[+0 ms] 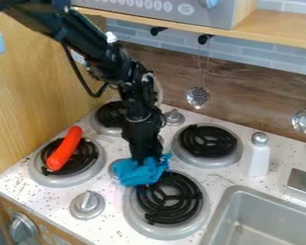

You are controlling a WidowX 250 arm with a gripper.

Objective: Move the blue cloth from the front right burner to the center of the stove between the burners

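The black gripper [145,155] hangs over the middle of the stove top, pointing down, with its tips at a crumpled blue cloth [137,172]. The cloth bunches around the tips and lies partly over the upper left edge of the front right burner [169,198]. Whether the fingers are pinched on the cloth is hidden by its folds. To the left, a red-orange sausage-shaped toy [65,149] lies at a slant across the front left burner [92,162].
A white shaker with a silver top [259,155] stands right of the back right burner [208,142]. The grey sink [264,217] is at the lower right. Silver knobs [87,205] stick up from the stove top. Ladles [198,97] hang at the back wall. A wooden panel [34,100] rises at left.
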